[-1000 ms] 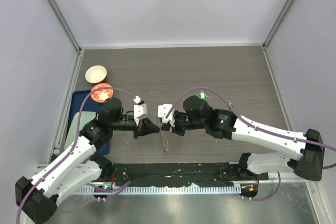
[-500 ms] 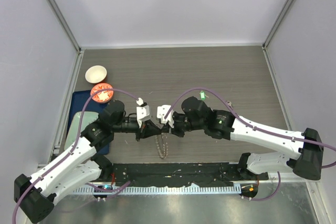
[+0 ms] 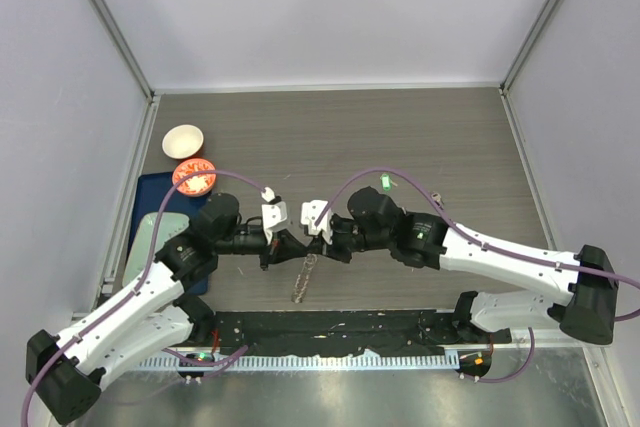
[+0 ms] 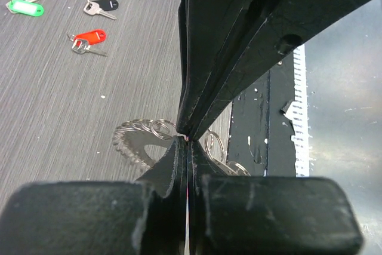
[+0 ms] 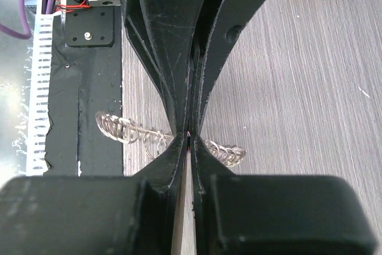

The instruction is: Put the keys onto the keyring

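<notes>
The keyring [image 3: 303, 282], a grey ring with a jagged edge, hangs tilted below the point where my two grippers meet tip to tip above the table's near middle. My left gripper [image 3: 298, 245] is shut on its top from the left, and my right gripper [image 3: 318, 244] is shut on it from the right. The ring shows behind the shut left gripper [image 4: 186, 139] in the left wrist view [image 4: 140, 138], and behind the shut right gripper [image 5: 188, 135] in the right wrist view [image 5: 122, 129]. A green key [image 4: 25, 8], a black key [image 4: 102, 6] and a red key [image 4: 89, 37] lie on the table. The green key [image 3: 385, 182] lies beside the right arm.
A white bowl [image 3: 183, 139] and an orange bowl [image 3: 194, 177] stand at the far left, beside a blue tray [image 3: 150, 205]. A black mat [image 3: 330, 332] runs along the near table edge under the arms.
The left gripper has barely moved, and the two tips still touch. The hanging keyring has swung from edge-on to a tilted position, slightly to the left.
</notes>
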